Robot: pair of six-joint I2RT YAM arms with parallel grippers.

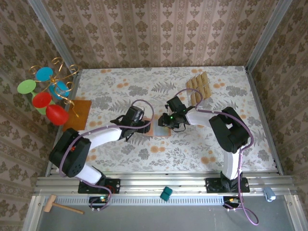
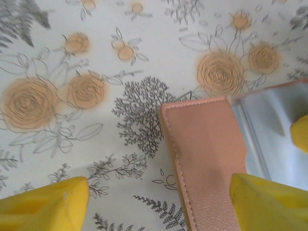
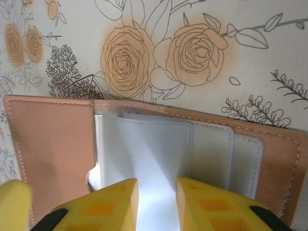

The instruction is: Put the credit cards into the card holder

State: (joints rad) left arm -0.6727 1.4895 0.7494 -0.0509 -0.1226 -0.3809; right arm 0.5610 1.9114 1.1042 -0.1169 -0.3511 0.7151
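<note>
While right gripper [image 3: 156,202] pinches pocket of card holder [image 3: 53,149] open, I spread left gripper [image 2: 159,202] wide over flap.

Card holder [image 2: 207,159] on floral table [image 2: 96,57] — tool [image 2: 159,202] parted, astride its edge

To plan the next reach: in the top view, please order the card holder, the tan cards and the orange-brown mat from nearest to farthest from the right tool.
1. Card holder, right at the right tool.
2. Tan cards, far right.
3. Orange-brown mat, far left.
</note>
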